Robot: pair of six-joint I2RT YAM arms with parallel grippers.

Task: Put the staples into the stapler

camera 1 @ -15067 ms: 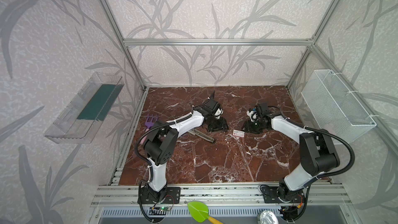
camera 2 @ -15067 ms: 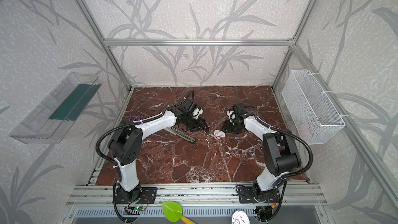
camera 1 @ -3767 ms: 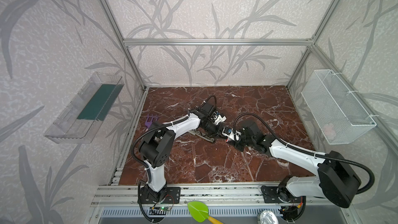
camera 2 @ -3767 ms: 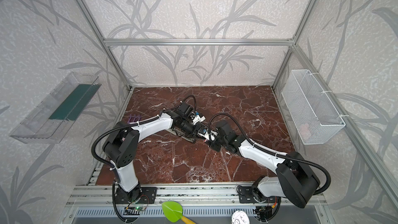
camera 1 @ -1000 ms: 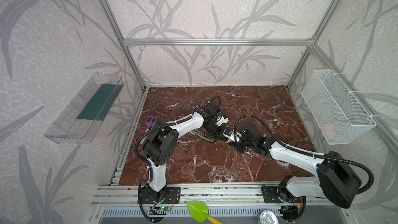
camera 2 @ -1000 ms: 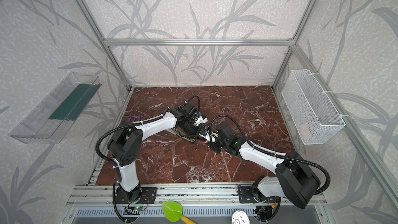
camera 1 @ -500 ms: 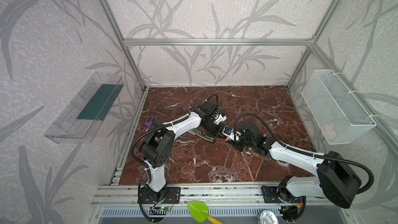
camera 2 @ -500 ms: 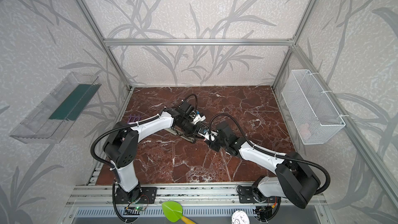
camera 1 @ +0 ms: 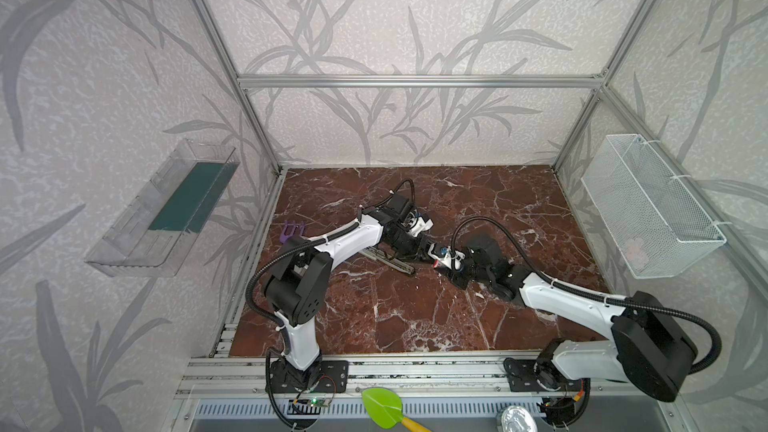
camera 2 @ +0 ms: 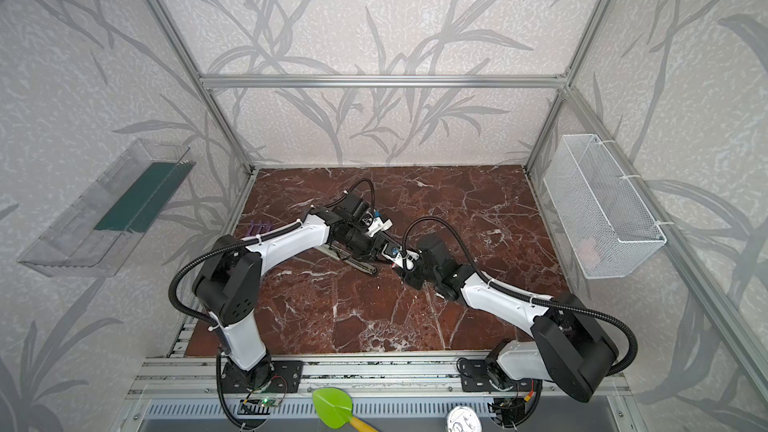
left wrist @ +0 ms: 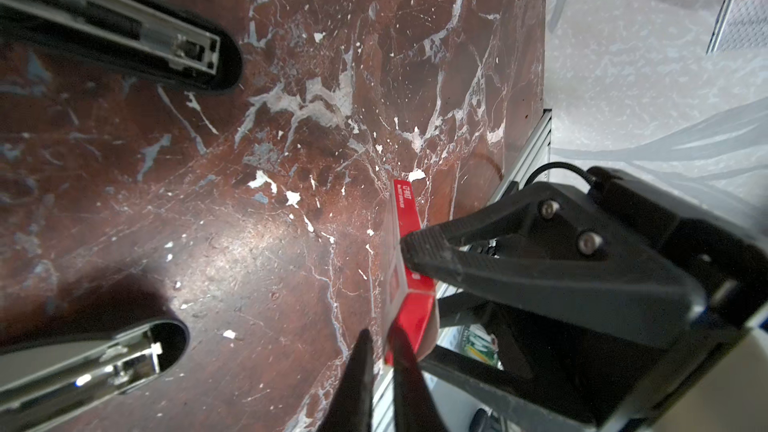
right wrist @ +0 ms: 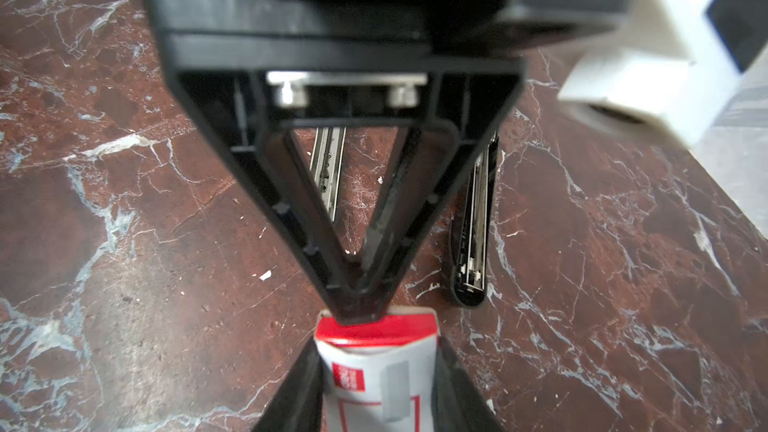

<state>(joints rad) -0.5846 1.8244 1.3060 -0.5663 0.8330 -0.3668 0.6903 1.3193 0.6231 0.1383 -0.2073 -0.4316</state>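
The right gripper [right wrist: 376, 347] has its black jaws closed on the long sides of the staples box [right wrist: 374, 371], a small flat white cardboard carton with a glossy red end band and red printed label. A grey strip shows on its face in the right wrist view. The box sits in the middle of the table [camera 1: 415, 317], between the two grippers in both top views, just beside the free ends of the stapler [camera 1: 390, 261].

The left gripper [left wrist: 380, 336] points its tapered, wedge-shaped black jaws at the box's red end. They stand a narrow slit apart, their tips at the carton's edge. Whether they pinch that edge I cannot tell.

The stapler lies opened out on the table. One half is a rounded black plastic shell [left wrist: 124, 31] holding a straight grey metal channel. The other is also a black shell, with shiny metal inside and a rounded nose. The right wrist view shows a thin coil spring along a metal rail [right wrist: 328, 168].

The table is red-brown marble, glossy, with white veins and small white flecks. A white wire-mesh basket [camera 1: 648, 209] hangs on the right wall and a clear plastic tray [camera 1: 162, 209] on the left
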